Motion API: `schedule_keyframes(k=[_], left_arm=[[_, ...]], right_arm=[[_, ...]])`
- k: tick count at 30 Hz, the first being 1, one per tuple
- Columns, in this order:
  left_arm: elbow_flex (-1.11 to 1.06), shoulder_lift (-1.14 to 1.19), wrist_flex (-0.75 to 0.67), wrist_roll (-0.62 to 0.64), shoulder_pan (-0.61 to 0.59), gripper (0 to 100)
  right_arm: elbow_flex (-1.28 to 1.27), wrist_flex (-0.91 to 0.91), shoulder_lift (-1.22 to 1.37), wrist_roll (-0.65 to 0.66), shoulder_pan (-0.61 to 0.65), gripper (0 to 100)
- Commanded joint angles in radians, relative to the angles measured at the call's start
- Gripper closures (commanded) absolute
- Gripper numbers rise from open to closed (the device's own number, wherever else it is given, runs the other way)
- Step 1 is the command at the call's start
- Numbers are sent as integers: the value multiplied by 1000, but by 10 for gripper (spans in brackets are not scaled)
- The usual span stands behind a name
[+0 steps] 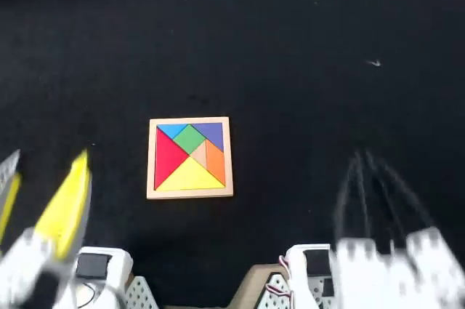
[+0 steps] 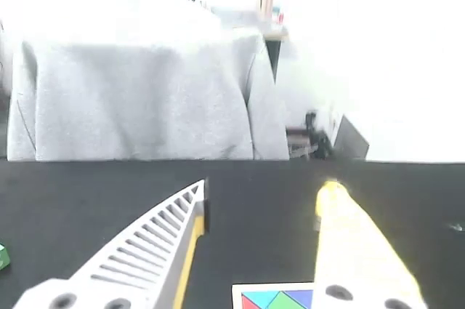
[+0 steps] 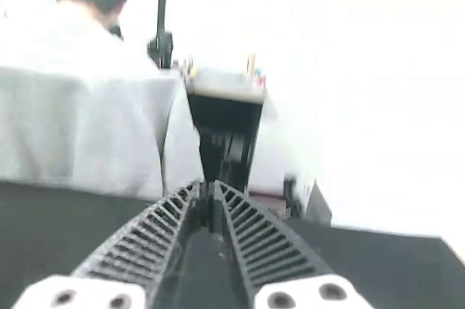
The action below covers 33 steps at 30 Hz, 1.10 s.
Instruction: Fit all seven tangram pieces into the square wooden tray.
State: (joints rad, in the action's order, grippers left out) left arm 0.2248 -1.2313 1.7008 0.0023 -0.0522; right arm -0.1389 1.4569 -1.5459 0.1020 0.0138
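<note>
Tray (image 1: 152, 171) sat on the bench (image 1: 312, 91), all seven tangram pieces (image 1: 190, 158) fitted inside. Left tool (image 2: 265, 203) hung spread apart, right tool (image 3: 211, 193) pressed together, both well clear of it.

Right gripper (image 1: 363, 160) blurred from above; tray (image 2: 275, 289) seemingly mostly cut off.

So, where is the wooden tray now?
In the high view the wooden tray lies flat on the black table, slightly left of centre, nearer the left claw.

tray (image 1: 152, 160): square, pale wood, flat at the middle of the table (image 1: 327, 105)
pieces (image 1: 190, 160): seven coloured shapes, all seated inside, filling it
</note>
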Motion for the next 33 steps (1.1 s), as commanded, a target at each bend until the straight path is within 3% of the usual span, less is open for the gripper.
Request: schedule_keyframes(k=[1, 7, 11, 15, 19, 26, 33], left_arm=[[-165, -247, 9, -11, 13, 770], [-453, -595, 3, -49, 12, 768], [-588, -588, 40, -172, -61, 773], [-711, -594, 0, -161, -171, 773], [-920, -594, -212, -150, -226, 773], [-1380, -594, -623, -153, -223, 773], [-1857, -594, -1074, -150, -214, 773]], right_arm=[[30, 31, -142, -6, 11, 986], [-31, 84, -297, -14, 15, 986], [-163, 104, -348, -14, 15, 986], [-292, 114, -351, -14, 17, 986], [-394, -5, -351, -14, 17, 986], [-641, -244, -349, -5, 12, 986], [-1024, -611, -349, -5, 15, 986]])
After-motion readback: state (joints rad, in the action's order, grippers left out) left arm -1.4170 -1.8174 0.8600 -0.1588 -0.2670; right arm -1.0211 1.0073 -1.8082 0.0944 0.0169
